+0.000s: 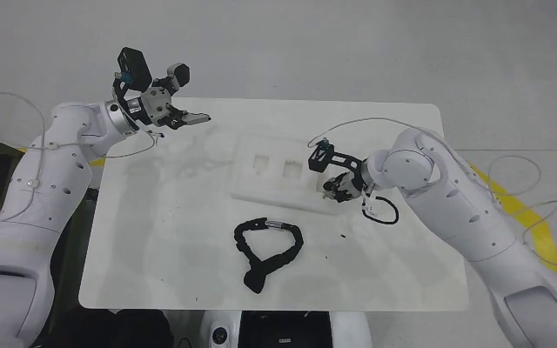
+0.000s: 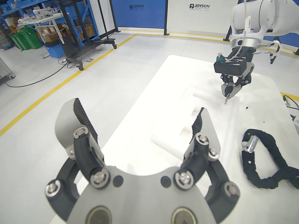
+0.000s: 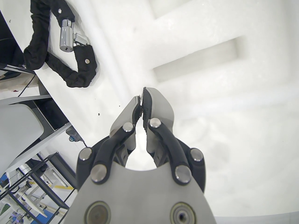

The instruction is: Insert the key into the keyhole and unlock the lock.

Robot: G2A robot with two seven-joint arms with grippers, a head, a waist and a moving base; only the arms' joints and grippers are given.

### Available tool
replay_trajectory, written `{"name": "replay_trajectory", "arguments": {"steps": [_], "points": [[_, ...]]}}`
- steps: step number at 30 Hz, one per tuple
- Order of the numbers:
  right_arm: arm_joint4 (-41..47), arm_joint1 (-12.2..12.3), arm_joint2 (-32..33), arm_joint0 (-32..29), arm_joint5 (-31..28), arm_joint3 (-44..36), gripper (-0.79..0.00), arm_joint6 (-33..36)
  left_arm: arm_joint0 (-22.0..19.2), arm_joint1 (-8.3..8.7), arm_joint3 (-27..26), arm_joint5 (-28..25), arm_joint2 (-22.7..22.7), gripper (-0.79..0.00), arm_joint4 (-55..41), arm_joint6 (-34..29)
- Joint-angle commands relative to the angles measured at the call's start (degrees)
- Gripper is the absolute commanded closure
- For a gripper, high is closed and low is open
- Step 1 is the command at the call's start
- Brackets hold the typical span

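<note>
The key (image 2: pixel 226 99), pinched in the right gripper (image 3: pixel 141 98), should be aligned squarely with the keyhole (image 3: pixel 66 48) of the chain lock (image 1: pixel 265 248) at lower centre; the left gripper (image 2: pixel 140 109) is spread.

We are seeing the lock (image 3: pixel 66 38) shining as polished chrome metal, its chain (image 3: pixel 36 24) wearing black woven cloth, matt. The tray (image 3: pixel 210 24) is looking like white foam, grainy and rough. The left gripper (image 2: pixel 140 113) is showing matt grey metal with black ribbed pads (image 2: pixel 85 122)

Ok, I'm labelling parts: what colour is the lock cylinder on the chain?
The lock cylinder is shiny silver, the chain sleeve black; clearest in the right wrist view.
</note>
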Motion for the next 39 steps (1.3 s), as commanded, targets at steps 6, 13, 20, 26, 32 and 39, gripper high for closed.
{"name": "replay_trajectory", "arguments": {"steps": [6,13,20,26,32,39], "points": [[-4.19,0.42,0.6,0.22,1.54,-1.87,0.0,0.18,0.0,0.0,0.0,0.0,0.0,-0.785,0.0,0.0],[-9.61,1.22,1.93,-0.25,5.07,-4.58,0.0,2.22,0.0,0.0,0.0,0.0,0.0,-0.785,0.0,0.0],[-9.59,1.73,3.68,-1.33,5.24,-7.06,0.0,0.94,0.0,0.0,0.0,0.0,0.0,-0.785,0.0,0.0],[-6.35,2.15,5.53,-2.17,1.66,-9.97,0.0,-1.34,0.0,0.0,0.0,0.0,0.0,-0.785,0.0,0.0],[-1.82,2.37,7.71,-3.65,-4.04,-11.07,0.0,-9.29,0.0,0.0,0.0,0.0,0.0,-0.785,0.0,0.0],[-1.27,2.75,10.6,-5.68,-10.08,-12.21,0.0,-19.65,0.0,0.0,0.0,0.0,0.0,-0.785,0.0,0.0]]}}
